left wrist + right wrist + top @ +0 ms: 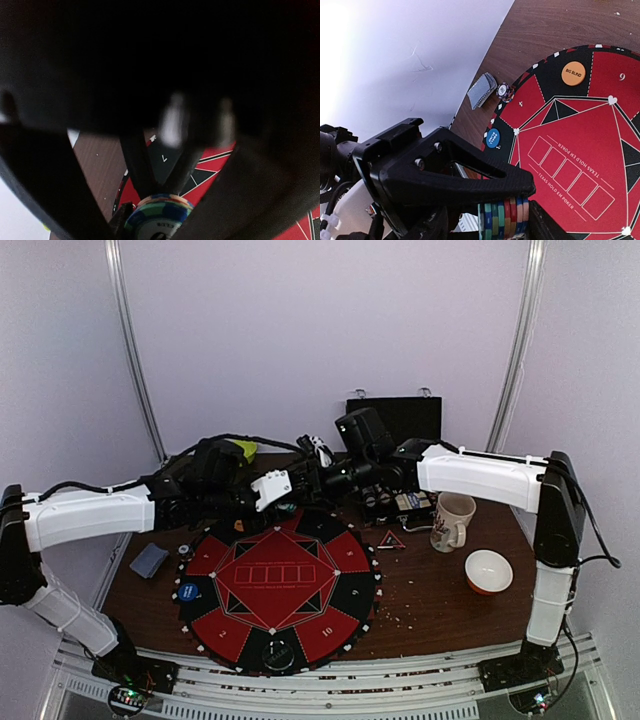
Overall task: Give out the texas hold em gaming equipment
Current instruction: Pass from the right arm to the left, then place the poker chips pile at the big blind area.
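A stack of striped poker chips [504,220] hangs above the far edge of the round red-black poker mat [280,585], where both grippers meet. My left gripper [283,490] is shut on the stack [157,217]. My right gripper [325,480] is open around it, with a gap on one side. A grey-blue deck of cards [149,560] [481,90] lies left of the mat, with a small stack of chips beside it. A blue disc [188,591] [493,138] and an orange disc [573,73] sit on the mat's rim. A small red-black triangle [391,540] lies to the right of the mat.
A white mug [452,521] and an orange bowl [489,571] stand to the right of the mat. A black box [395,420] sits at the back by the wall. A round clear disc [281,655] rests on the mat's near edge.
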Motion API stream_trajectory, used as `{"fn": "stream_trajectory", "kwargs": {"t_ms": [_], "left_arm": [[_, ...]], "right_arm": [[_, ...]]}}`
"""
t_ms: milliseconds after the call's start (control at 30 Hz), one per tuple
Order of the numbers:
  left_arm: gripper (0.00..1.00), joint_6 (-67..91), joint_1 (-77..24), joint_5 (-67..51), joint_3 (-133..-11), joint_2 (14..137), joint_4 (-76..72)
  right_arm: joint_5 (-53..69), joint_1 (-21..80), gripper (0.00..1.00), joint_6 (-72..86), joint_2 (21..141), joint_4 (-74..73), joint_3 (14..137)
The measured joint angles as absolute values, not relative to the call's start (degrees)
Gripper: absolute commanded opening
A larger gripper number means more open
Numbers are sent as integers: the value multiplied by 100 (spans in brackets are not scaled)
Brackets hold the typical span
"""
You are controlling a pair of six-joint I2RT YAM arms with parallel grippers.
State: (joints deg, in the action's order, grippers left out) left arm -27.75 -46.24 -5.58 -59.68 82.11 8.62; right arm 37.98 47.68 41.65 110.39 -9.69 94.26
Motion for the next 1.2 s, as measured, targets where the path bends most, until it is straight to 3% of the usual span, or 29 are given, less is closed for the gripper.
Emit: {"fn": "stream_trajectory", "kwargs": {"t_ms": [267,567,767,933,1200], "left_arm": [[0,-2119,-4357,-366,-5975,8510,1205],[0,-1033,-2781,-119,-6464,9686,1568],[0,-602,-2001,196,-7456,10783,1706],[0,-534,-1931,226,-8396,11620,1850],[0,-495,-2453,99,-8794,11931,1852]], "right_arm": [[3435,4528,57,3911,11120,-1205,9426],[2145,3896,57,3395,10621,-1763,8943],[1522,3898,57,3004,10230,-2119,8873],[1304,3922,57,2829,10123,-2255,8805],[1177,3920,57,2714,10121,-2403,8702]]}}
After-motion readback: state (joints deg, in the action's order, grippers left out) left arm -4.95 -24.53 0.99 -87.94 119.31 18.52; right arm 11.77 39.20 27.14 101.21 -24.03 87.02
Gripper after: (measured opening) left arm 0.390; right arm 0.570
